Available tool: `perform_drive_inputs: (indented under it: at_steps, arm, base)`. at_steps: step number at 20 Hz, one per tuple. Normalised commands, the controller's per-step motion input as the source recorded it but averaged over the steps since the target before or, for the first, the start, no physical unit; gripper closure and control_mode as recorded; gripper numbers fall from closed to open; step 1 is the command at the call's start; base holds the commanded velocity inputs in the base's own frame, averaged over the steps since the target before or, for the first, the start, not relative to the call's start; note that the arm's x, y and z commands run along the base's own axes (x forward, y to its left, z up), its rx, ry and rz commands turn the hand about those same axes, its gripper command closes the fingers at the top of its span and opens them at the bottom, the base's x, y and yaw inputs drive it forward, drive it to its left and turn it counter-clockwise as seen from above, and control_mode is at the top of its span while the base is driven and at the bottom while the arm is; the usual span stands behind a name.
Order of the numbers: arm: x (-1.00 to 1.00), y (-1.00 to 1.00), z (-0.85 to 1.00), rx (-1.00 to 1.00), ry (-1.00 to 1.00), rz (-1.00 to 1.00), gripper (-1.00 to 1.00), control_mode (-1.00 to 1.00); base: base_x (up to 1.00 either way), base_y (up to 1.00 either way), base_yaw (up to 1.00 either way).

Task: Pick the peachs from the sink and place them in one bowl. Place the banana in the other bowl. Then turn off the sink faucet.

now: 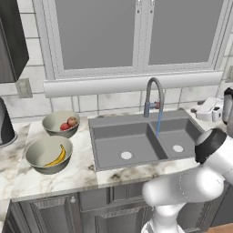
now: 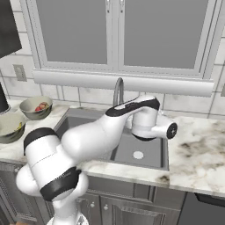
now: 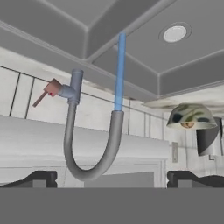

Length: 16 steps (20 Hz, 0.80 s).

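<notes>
Two peachs (image 1: pixel 69 123) lie in the far, smaller bowl (image 1: pixel 52 120); they also show in the right base view (image 2: pixel 41 107). The banana (image 1: pixel 58 157) lies in the wider near bowl (image 1: pixel 36 152). Both bowls stand left of the dark double sink (image 1: pixel 109 136). The faucet (image 1: pixel 154 93) is running: a blue stream (image 1: pixel 158 123) falls onto the divider between the basins. My gripper (image 1: pixel 196 110) hovers to the right of the faucet at about the height of its reddish handle (image 3: pixel 51 89), apart from it. In the upside-down hand view the gripper (image 3: pixel 113 178) is open and holds nothing.
A window with a wide sill runs along the wall behind the sink. A dark appliance (image 1: pixel 5 123) stands at the far left of the counter. Marble counter (image 2: pixel 197 145) stretches right of the sink. My arm crosses in front of the sink in the right base view.
</notes>
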Motion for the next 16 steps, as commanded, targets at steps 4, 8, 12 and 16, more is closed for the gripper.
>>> perform_drive_inputs:
  at_steps: [4,8,12,16]
  arm:
    - [0.33,0.0,-0.11,0.02,0.0,0.0,-1.0,-1.0]
    - [0.28,0.0,-0.14,0.03,0.0,0.0,-1.0,-1.0]
    - [0.25,0.0,-0.09,0.04,0.0,0.0,-1.0,-1.0]
    - [0.21,0.0,-0.05,0.04,0.0,0.0,-1.0,-1.0]
  base:
    - [0.0,0.0,0.0]
    - [0.0,0.0,0.0]
    - [0.0,0.0,0.0]
    - [0.0,0.0,0.0]
